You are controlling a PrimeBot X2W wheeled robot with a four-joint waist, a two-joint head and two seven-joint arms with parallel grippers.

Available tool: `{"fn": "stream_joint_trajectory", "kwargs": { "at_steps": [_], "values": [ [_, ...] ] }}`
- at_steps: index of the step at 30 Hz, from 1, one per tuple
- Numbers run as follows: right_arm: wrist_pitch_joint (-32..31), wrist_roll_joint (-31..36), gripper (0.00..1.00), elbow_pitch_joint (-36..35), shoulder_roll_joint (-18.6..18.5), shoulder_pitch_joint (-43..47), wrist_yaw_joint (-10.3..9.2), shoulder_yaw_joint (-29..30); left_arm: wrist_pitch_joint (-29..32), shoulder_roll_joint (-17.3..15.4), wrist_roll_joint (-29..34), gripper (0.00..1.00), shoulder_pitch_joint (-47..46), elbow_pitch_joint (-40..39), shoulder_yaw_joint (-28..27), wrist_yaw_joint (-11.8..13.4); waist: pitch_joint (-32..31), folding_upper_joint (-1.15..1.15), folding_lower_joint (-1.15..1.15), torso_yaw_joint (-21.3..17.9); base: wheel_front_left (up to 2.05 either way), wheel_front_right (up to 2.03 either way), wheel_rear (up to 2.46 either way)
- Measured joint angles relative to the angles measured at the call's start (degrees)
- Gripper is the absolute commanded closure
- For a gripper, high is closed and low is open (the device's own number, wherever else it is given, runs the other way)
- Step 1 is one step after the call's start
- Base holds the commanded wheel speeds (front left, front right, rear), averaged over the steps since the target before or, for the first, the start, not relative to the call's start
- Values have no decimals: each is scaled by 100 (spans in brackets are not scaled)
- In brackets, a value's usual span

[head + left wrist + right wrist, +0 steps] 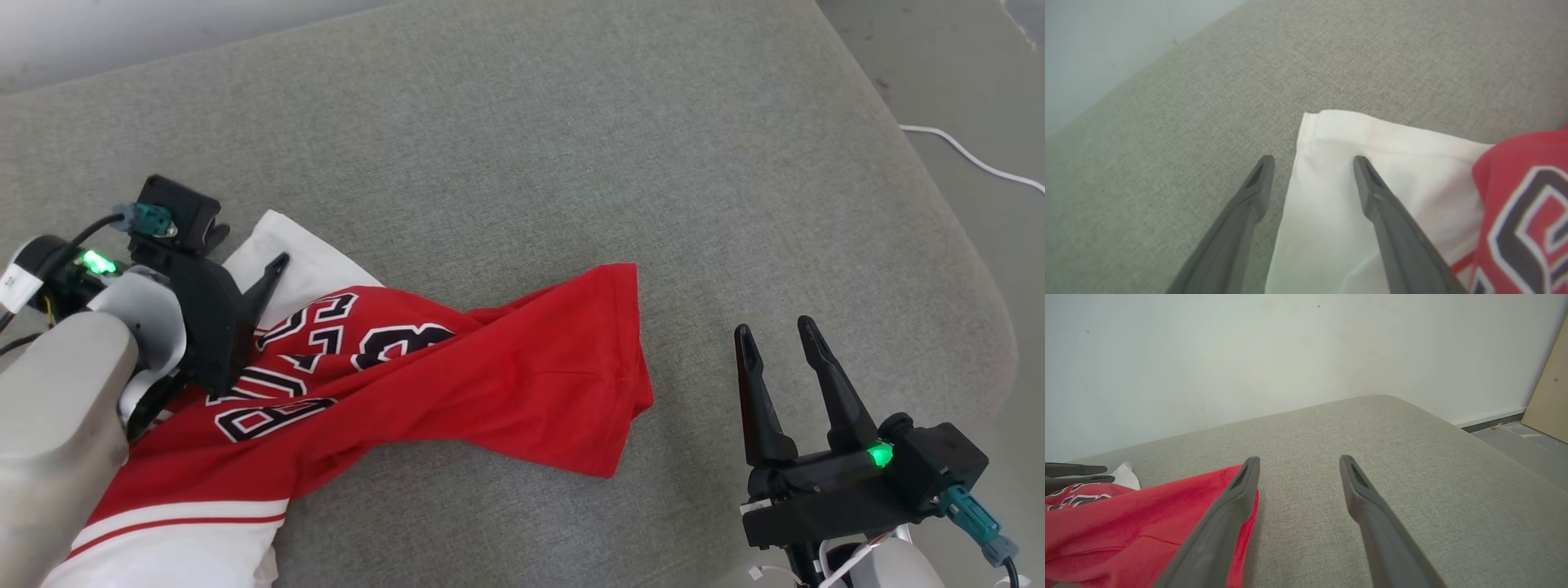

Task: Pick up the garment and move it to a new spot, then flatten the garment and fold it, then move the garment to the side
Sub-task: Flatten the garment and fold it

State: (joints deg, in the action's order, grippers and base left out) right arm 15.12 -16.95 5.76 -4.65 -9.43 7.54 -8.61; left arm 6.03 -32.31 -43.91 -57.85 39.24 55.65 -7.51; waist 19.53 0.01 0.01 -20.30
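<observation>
Surface: a grey cushion point(522, 163), with a pale wall point(1249, 355) on its far side and floor point(939, 65) to its right.
Garment: a red garment point(490, 376) with white sleeves and black-and-white lettering. It lies twisted and unfolded on the near left of the cushion, its red hem end reaching toward the middle.
Sleeve: a white sleeve point(1412, 163) lies flat at the garment's far left corner.
Left gripper: the left gripper point(1312, 161) is spread wide and grips nothing. One finger is over the sleeve and the other over bare cushion, straddling the sleeve's left edge. Whether the tips touch the cloth cannot be told.
Right gripper: the right gripper point(775, 328) is spread wide and empty, at the near right of the cushion. It is near the red hem and apart from it.
Cable: a white cable point(971, 155) lies on the floor at the far right.
</observation>
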Motion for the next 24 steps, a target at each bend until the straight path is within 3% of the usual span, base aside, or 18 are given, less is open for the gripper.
{"fn": "stream_joint_trajectory", "kwargs": {
  "at_steps": [7,8,9,10,11,17,24],
  "values": [
    [0,0,0,-27,-2,-44,0,-3,180,11,-479,0,-180,417,458,-2,112,0,-1,-111,0,0,0],
    [0,0,0,-35,-2,-49,0,0,260,29,-580,5,-211,443,514,1,113,-1,-2,-110,0,0,0],
    [0,0,0,-46,-2,-54,0,3,288,33,-631,50,-247,454,572,1,113,-1,-2,-104,0,0,0],
    [0,0,0,-60,-2,-56,0,7,281,34,-644,66,-288,460,635,0,113,-1,-2,-96,0,0,0],
    [0,0,0,-75,-2,-57,0,8,248,37,-649,100,-318,471,693,0,113,-1,-2,-86,0,0,0],
    [0,-2,0,-103,-10,-52,0,35,-229,47,-750,100,-556,556,913,-4,60,0,-1,17,0,0,0],
    [0,-20,0,-130,-63,-51,0,68,-1460,-5,-347,100,-1382,1147,708,165,-17,0,-1,155,0,0,0]
  ]
}}
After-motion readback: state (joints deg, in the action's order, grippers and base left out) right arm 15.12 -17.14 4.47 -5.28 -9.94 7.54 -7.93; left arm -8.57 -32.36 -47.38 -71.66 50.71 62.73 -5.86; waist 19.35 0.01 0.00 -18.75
